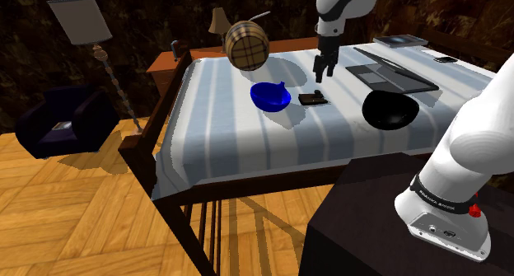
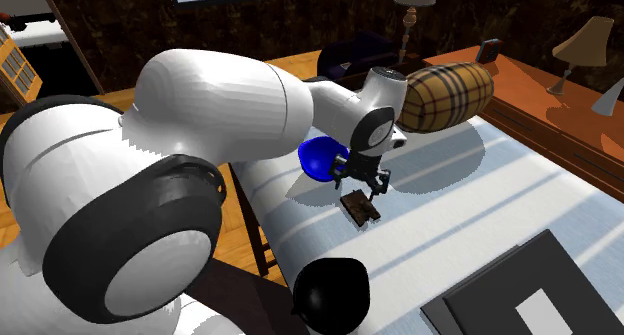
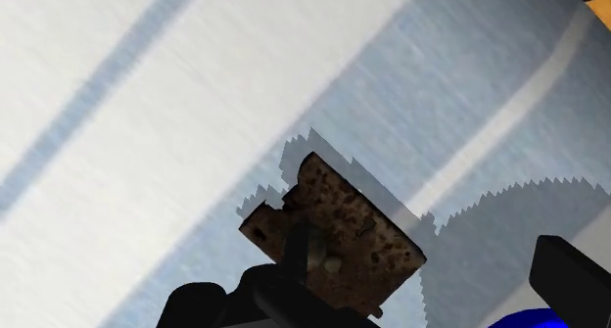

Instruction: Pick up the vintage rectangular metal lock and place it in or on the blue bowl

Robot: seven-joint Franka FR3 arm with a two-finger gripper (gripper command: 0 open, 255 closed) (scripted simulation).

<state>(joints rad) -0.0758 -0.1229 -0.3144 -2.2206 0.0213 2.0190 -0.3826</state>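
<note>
Shoulder view: gripper (image 1: 323, 69) spread over lock (image 1: 312, 99); arm band (image 1: 436, 198) lettering unreadable.

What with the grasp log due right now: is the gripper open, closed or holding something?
Gripper: jaws open, holding nothing; the lock lies on the bed just below it.

Rust-brown, pitted rectangular metal lock (image 3: 338, 240): lies flat on the striped bed cover (image 3: 147, 130), below and between the parted fingers (image 3: 573, 282), touched by neither. Glossy deep-blue round bowl (image 1: 272, 95): upright, near the lock, on the farther finger's side.
</note>
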